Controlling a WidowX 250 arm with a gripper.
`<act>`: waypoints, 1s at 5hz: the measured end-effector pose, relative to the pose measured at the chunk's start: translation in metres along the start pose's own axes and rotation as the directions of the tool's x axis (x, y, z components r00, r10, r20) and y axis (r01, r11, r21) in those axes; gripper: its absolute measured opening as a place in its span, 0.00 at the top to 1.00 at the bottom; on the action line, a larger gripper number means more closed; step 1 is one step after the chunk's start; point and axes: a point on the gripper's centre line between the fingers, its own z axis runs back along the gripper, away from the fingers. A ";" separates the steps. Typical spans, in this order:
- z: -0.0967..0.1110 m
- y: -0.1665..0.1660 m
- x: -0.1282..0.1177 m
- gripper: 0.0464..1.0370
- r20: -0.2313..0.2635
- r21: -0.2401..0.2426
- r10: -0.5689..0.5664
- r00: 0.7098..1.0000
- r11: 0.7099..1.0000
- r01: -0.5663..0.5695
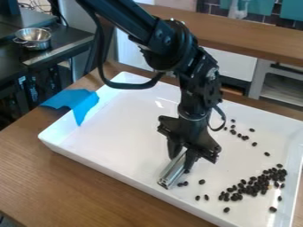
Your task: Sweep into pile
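Gripper (pixel 181 157) closed on metal tool (pixel 172 172); arm should keep edge flush with tray (pixel 118 137), nudging stray beans (pixel 202 181) toward cluster (pixel 254 186).

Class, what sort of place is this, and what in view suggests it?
Probably a robotics lab: a black robot arm hangs over a white tray holding dark beans, and a metal pot sits on a dark counter.

Beans (pixel 254 186) in tray (pixel 118 133) on table (pixel 53 186)

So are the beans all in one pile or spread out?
Spread out: many beans bunch together on the tray, but others lie apart from that bunch.
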 end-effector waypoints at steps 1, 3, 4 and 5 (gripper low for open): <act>0.002 -0.027 -0.001 0.68 -0.010 -0.061 -0.076 0.997 0.995 0.075; 0.003 -0.048 0.011 0.68 -0.012 -0.146 -0.156 0.988 0.977 0.153; 0.003 -0.063 0.011 0.68 -0.010 -0.180 -0.236 0.972 0.956 0.231; 0.005 -0.064 0.015 0.68 0.009 -0.180 -0.275 0.961 0.945 0.272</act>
